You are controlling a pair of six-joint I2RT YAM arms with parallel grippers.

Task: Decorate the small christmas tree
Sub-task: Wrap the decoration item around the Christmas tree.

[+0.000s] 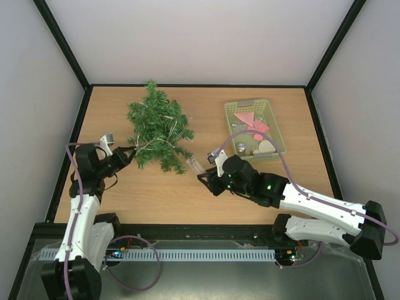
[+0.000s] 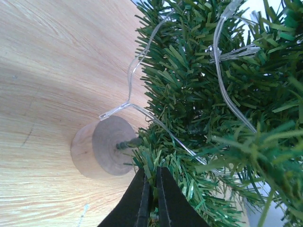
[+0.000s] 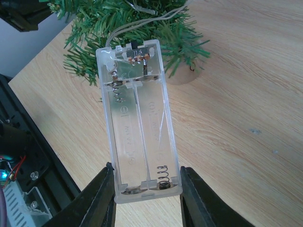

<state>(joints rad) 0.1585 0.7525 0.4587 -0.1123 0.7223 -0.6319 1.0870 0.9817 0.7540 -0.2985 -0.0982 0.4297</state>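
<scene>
Small christmas tree [image 1: 159,128] may slip from the left hand [image 2: 152,172], pinched shut on few needles, if the right hand [image 3: 147,168] gripping the wired battery box [image 3: 137,118] tugs.

The small christmas tree [image 2: 208,94] runs off the left wrist view's top and right edges. At its lowest branches the left gripper [image 2: 152,174] has its tips half lost in needles. The wire [image 2: 216,71] from the battery case [image 3: 139,118] disappears among its branches. Right of it, the contents of the basket [image 1: 247,103] are too small to name.
</scene>
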